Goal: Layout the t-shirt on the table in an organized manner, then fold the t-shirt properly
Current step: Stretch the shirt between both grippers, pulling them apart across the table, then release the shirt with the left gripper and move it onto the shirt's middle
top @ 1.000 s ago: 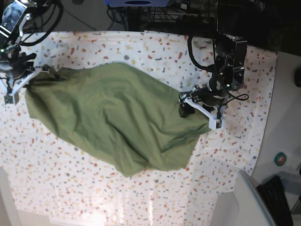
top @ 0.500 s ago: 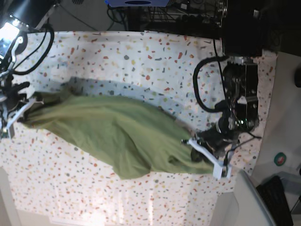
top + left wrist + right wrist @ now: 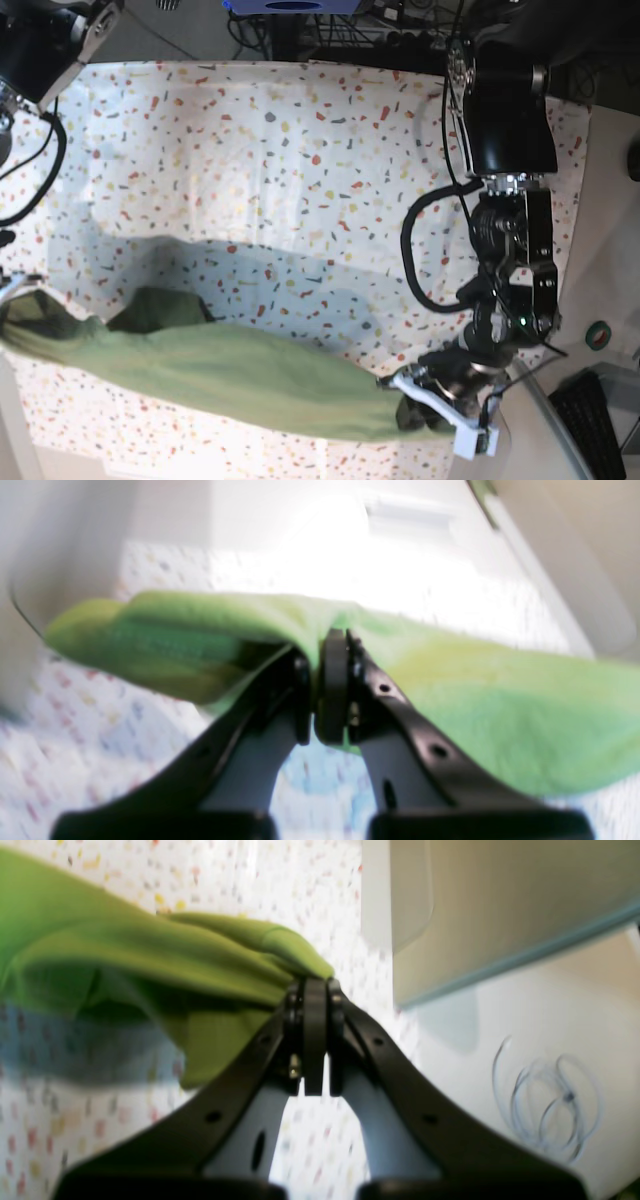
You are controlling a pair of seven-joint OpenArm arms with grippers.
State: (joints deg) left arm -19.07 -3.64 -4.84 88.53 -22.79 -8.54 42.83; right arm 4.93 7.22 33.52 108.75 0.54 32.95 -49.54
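Observation:
The olive-green t-shirt (image 3: 230, 385) hangs as a long stretched band between my two grippers, low in the base view over the speckled table (image 3: 300, 150). My left gripper (image 3: 405, 400) holds its right end. In the left wrist view this gripper (image 3: 327, 645) is shut, with a fold of the t-shirt (image 3: 500, 705) pinched between its tips. The right wrist view shows my right gripper (image 3: 315, 990) shut on a bunched edge of the t-shirt (image 3: 125, 955). In the base view that gripper is almost cut off by the left edge.
A grey-white tub (image 3: 530, 430) stands at the table's front right corner, close to my left gripper. A beige panel (image 3: 475, 905) and a coiled cable (image 3: 545, 1100) lie beyond the table's edge by my right gripper. A dark keyboard (image 3: 590, 420) sits at the far right.
My left gripper has shut on the t-shirt's edge. Both arms have carried the t-shirt down the base view, from the middle of the table, pulling it from a wide heap into a narrow band.

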